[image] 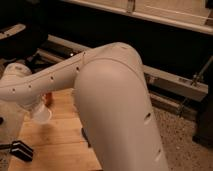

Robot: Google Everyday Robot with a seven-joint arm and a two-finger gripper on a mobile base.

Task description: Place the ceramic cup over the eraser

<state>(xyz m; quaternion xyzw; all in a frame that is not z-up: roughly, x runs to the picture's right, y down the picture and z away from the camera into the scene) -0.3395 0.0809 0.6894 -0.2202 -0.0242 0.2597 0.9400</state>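
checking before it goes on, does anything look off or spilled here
Nothing looks spilled or broken. The cup hangs at the claw above the left edge of the table, seemingly tilted, and the eraser lies apart from it at the near corner.
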